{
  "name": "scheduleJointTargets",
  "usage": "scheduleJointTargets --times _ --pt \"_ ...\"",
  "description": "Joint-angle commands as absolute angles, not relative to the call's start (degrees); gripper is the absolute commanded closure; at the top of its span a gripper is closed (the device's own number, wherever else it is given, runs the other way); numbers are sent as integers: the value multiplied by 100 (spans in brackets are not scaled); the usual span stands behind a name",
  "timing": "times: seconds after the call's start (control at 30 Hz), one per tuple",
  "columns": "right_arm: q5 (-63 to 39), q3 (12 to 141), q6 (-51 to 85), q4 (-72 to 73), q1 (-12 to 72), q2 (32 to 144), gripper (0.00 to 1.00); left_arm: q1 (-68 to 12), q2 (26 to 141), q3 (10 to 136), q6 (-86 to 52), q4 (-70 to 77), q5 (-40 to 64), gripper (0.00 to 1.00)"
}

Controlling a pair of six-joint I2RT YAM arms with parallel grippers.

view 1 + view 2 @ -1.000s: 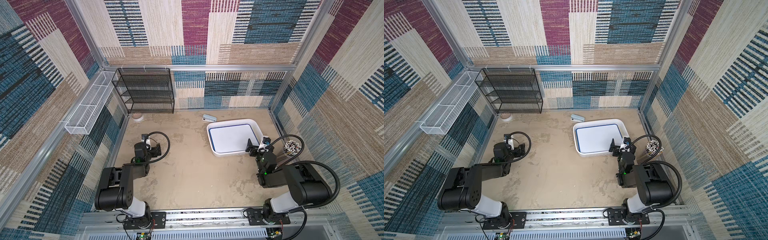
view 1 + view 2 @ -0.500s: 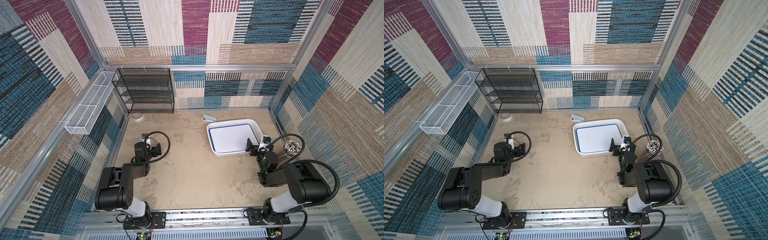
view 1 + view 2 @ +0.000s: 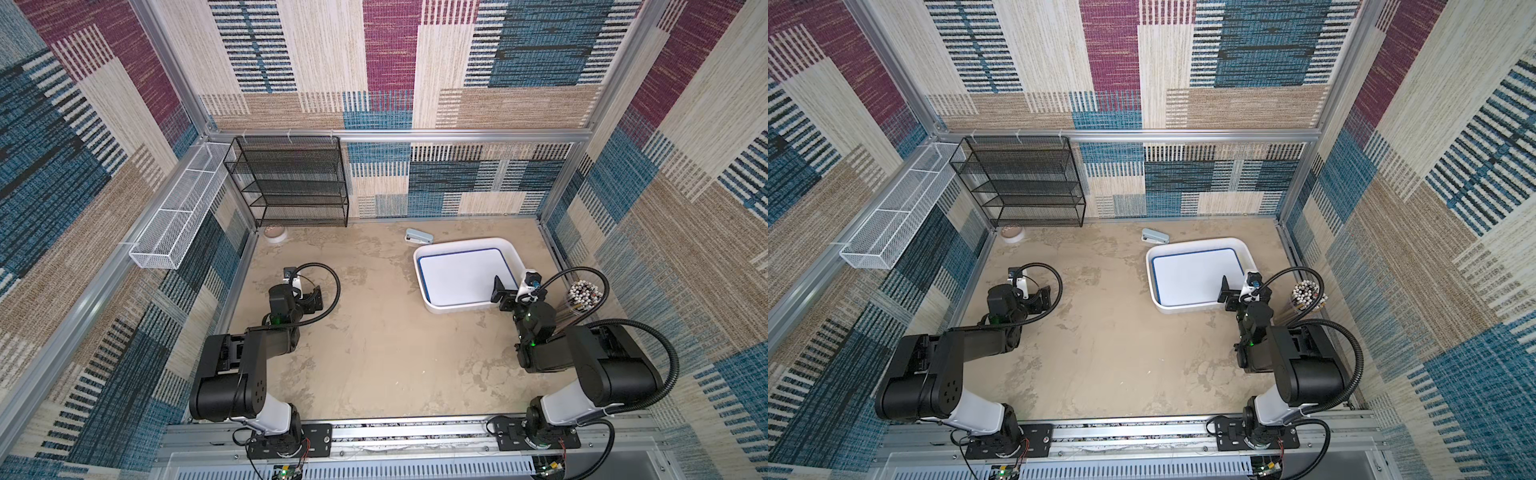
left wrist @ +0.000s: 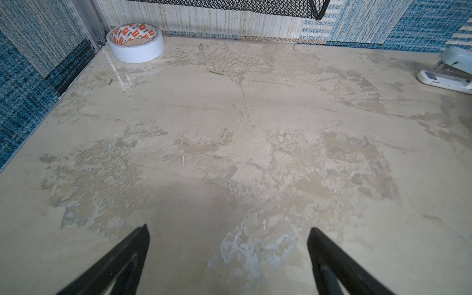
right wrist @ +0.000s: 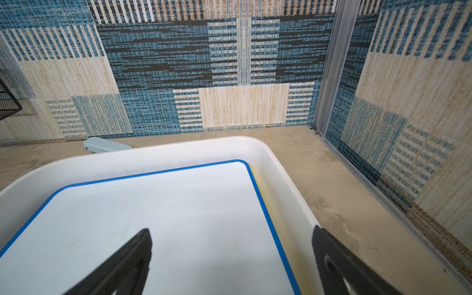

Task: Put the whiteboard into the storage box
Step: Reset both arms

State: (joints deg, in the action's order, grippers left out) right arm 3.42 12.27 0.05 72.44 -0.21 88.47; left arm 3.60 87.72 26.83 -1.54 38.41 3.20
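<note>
Whiteboard, blue-edged, lies flat inside the storage box. The right gripper hangs just over its near corner, fingers spread wide and holding nothing. Left gripper hovers over bare tabletop, its fingers likewise apart and empty.

By my reading the placing is done and the board let go. What remains is to lift the right arm clear without nudging the box rim.

A stapler lies just beside the far rim. A pen holder stands close by the right arm, the likeliest thing to knock. A tape roll sits by the foot of the black mesh rack, well apart.
</note>
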Motion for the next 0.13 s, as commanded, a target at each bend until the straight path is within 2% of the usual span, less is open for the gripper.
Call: scheduleJointTargets --times 0.0,0.1 --pt "249 1221 36 7355 -35 8834 0 365 8767 2716 -70 3999 352 1" --pt "209 1160 1 7445 -35 8798 0 352 8757 2707 -71 4008 352 1"
